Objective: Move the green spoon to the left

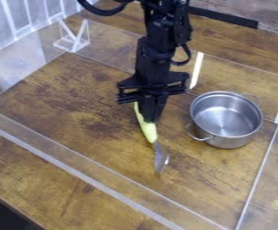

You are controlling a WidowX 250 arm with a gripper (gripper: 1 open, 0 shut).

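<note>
The green spoon (149, 133) has a yellow-green handle and a small silver bowl (160, 162) pointing toward the front. Its handle top sits between the fingers of my gripper (146, 114), which points straight down and is shut on it. The spoon hangs tilted, its bowl low over the wooden table (69, 108), left of the steel pot (227, 117).
The round steel pot stands to the right of the gripper. A thin white stick (199, 69) stands behind the pot. A clear plastic stand (71, 36) sits at the back left. Clear acrylic walls (93, 184) border the work area.
</note>
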